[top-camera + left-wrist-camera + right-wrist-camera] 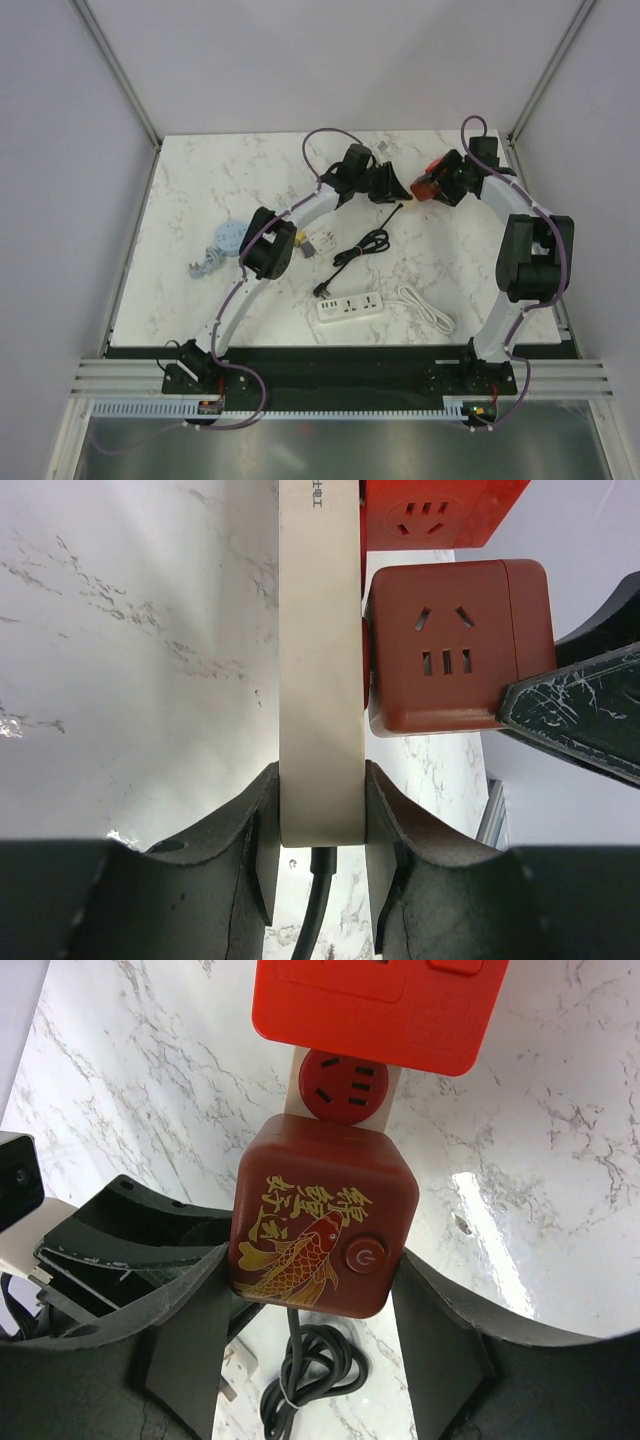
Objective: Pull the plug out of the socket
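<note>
Got the left gripper [320, 785] pinched shut on a flat beige power strip, bottom centre of the left wrist view, with a black cord [316, 905] hanging out underneath. Not pulled off yet by the look of it: pressed flush against the dark red cube socket [455, 645] just to its right. Over in the right wrist view, found the right gripper [310, 1285] squeezing that same cube from both sides, gold fish print and power button facing the camera. Also spotted a brighter red block [380, 1005] at the top edge. From the top view, can place the whole lot in the upper middle, over the marble counter [200, 190]. Lower down, a white power strip [350, 307] and a coiled black cable [362, 247], near each other.
</note>
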Robot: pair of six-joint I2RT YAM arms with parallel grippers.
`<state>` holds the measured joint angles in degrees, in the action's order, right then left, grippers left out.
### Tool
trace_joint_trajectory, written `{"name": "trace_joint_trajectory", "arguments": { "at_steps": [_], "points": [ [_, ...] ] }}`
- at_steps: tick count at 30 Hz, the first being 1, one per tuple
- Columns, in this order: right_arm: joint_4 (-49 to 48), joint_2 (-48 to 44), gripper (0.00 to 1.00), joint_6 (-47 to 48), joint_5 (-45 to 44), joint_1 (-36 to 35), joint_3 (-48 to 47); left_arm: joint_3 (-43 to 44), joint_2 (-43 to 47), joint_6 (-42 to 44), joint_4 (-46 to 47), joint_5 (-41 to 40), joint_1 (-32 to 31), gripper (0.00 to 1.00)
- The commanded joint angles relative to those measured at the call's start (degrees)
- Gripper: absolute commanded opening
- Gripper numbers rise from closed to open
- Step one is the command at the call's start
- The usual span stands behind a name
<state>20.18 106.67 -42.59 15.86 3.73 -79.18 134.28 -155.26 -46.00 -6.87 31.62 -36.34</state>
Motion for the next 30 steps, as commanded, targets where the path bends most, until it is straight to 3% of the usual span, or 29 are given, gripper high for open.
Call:
{"name": "trace_joint_trajectory", "arguments": {
  "at_steps": [1,3,10,12,16,25,30],
  "points": [
    [-6.5,-4.5,0.0,-0.1,-1.3,1.4,-3.1,1.1,-1.7,0.1,-4.7,-6.0,2.9,0.02],
    [-2.5,-3.6,0.0,2.3,-5.0,-1.8,-5.9,1.3,-1.8,0.5,-5.1,-6.1,2.8,0.02],
    [8.8,-0.1,0.0,12.8,-30.1,-13.4,-19.0,2.3,-2.0,1.7,-6.8,-7.4,2.3,0.02],
    [10.7,1.5,0.0,13.1,-31.0,-13.9,-22.1,2.4,-2.1,1.8,-6.8,-7.4,2.3,0.02],
    [12.4,2.3,0.0,11.5,-29.1,-12.7,-24.4,2.7,-2.1,1.9,-6.9,-7.4,2.3,0.02],
    [7.5,-0.1,0.0,1.9,-5.4,-2.1,-17.3,2.8,-2.1,2.1,-7.1,-7.2,2.4,0.02],
    [5.4,-0.1,0.0,0.0,-2.2,-1.0,-14.8,3.0,-2.2,2.2,-7.3,-7.3,2.3,0.02]
  ]
}}
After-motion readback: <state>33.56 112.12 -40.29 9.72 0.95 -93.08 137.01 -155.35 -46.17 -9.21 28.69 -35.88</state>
